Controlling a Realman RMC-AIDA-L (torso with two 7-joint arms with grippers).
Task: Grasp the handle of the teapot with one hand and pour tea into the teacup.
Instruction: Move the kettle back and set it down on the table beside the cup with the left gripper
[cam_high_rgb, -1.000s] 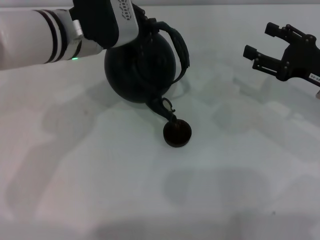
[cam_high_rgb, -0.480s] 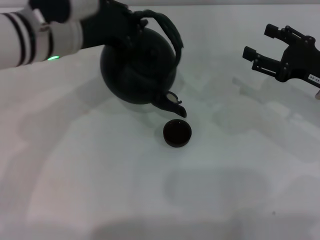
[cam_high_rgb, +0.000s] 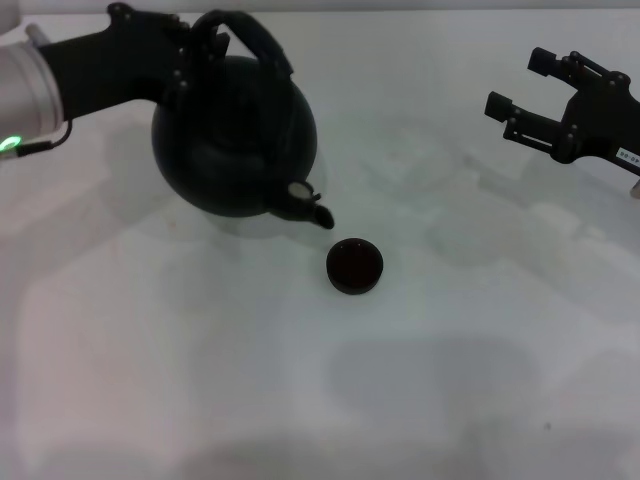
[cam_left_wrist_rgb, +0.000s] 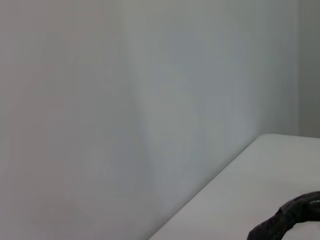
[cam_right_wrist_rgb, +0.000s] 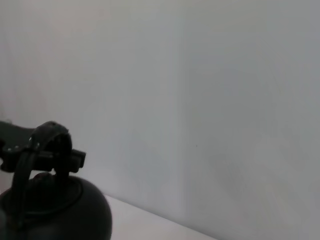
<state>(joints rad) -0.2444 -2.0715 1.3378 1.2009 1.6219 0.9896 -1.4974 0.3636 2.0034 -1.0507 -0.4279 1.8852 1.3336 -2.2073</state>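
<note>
- The teapot (cam_high_rgb: 233, 140) has moved toward the robot's left since a moment ago, and it now sits almost upright instead of tipped over the cup.
- Its short spout (cam_high_rgb: 308, 207) has come away from the teacup (cam_high_rgb: 354, 266). The spout now ends just beside the cup, up and to the left of it in the head view, and does not touch it.
- The left gripper (cam_high_rgb: 185, 55) is squeezed tight on the handle (cam_high_rgb: 248, 38), near the left end of the arch at the top of the pot.
- The left arm comes in from the far left edge, and a small green light glows on it.
- The teacup stands alone on the white table (cam_high_rgb: 450, 350), near the middle. It looks dark inside, and I cannot tell if there is tea in it.
- The right gripper (cam_high_rgb: 518, 95) waits far off on the right side, well apart from the pot and the cup. Its 2 fingers are spread wide and hold nothing.
- The right wrist view shows the top of the teapot (cam_right_wrist_rgb: 60, 210) and the handle (cam_right_wrist_rgb: 37, 150) with the left gripper (cam_right_wrist_rgb: 65, 155) clamped on it, in front of a plain pale wall (cam_right_wrist_rgb: 210, 100).
- The left wrist view shows mostly the same wall (cam_left_wrist_rgb: 125, 100) and a dark bit of the handle (cam_left_wrist_rgb: 290, 220) in one corner.
</note>
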